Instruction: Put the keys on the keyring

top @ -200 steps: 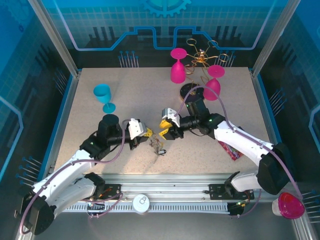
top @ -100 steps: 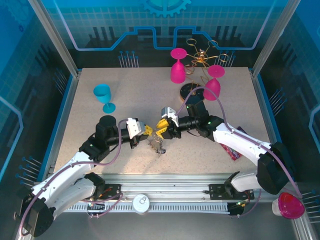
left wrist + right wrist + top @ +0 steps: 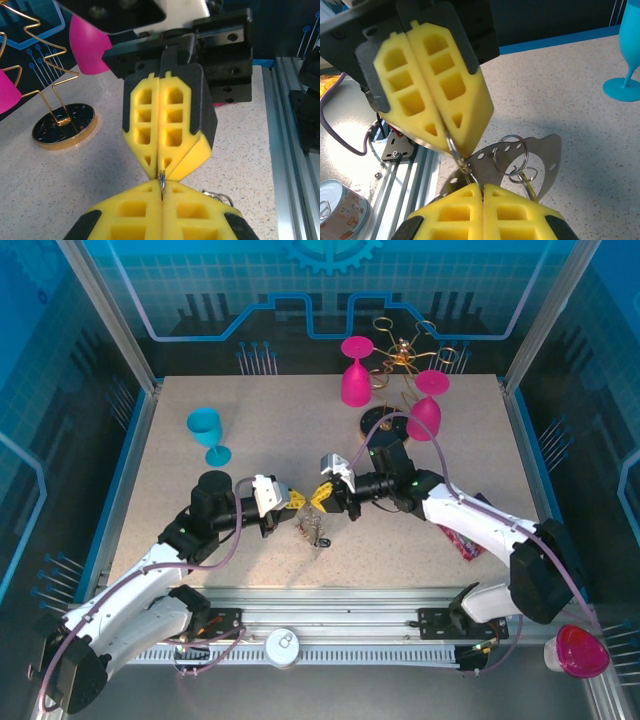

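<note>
**Item: keyring with keys, held between two claws, middle of the worktop toward the near edge**

- Left claw point(image 3: 297, 503): clenched. The pads meet flat, with a thin wire running out of the seam at the tip.
- Right claw point(image 3: 322, 497): clenched, set tip to tip against the left claw. The same wire enters its seam.
- Keyring point(image 3: 461, 162): a thin dark wire, of which a short bare run shows between the two tips. Both claws touch it, so neither arm is nearer. As judged, this stretch runs left to right, parallel to the near edge and along the line joining the claws.
- Keys point(image 3: 316, 530): a small cluster on little split rings, hanging below the gap on the near-edge side, a shade toward the right claw. The long axes appear to point down at the worktop. The head colours are too small to tell.
- Judgement: the coming move turns on that short stretch of wire. Any threading has to travel along it, left or right.
- Blue goblet point(image 3: 207, 432): upright, far-left quarter, well apart.
- Gold wire stand point(image 3: 400, 355): far edge, right of centre, among pink goblets point(image 3: 355, 370).
</note>
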